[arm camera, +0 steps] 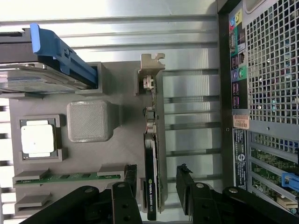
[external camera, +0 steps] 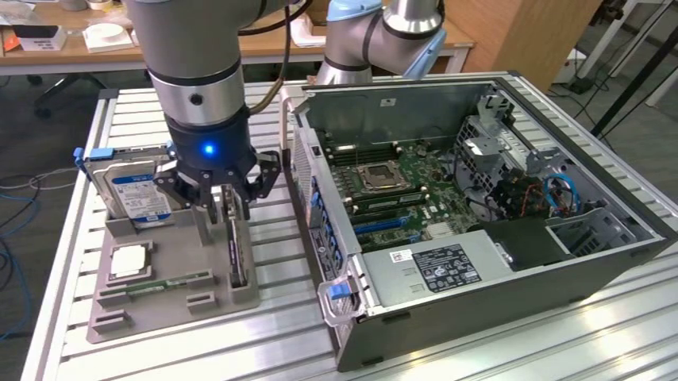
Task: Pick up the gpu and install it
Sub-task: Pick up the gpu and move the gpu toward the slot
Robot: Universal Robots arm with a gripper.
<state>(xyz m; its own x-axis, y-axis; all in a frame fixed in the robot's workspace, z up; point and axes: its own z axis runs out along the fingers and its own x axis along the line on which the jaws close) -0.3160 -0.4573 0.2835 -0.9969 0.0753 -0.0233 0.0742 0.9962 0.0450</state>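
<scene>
A: Look of the gpu (external camera: 237,250)?
B: Thin, dark, long; silvery bracket at one end. Standing on edge in the grey holder (external camera: 159,305), at its rim toward the computer case (external camera: 477,262).
A: And the gripper (external camera: 228,208)?
B: Spread wide, straddling it, gaps both sides. Bare table (external camera: 281,317) strip beside.

Thin dark gpu (external camera: 237,254) upright on edge

hard drive (external camera: 132,186): upright in grey tray (external camera: 159,313) | CPU (external camera: 127,260): flat in recess | memory stick (external camera: 170,283): standing on its long edge

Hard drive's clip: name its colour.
The clip is blue, clearest in the wrist view.
</scene>
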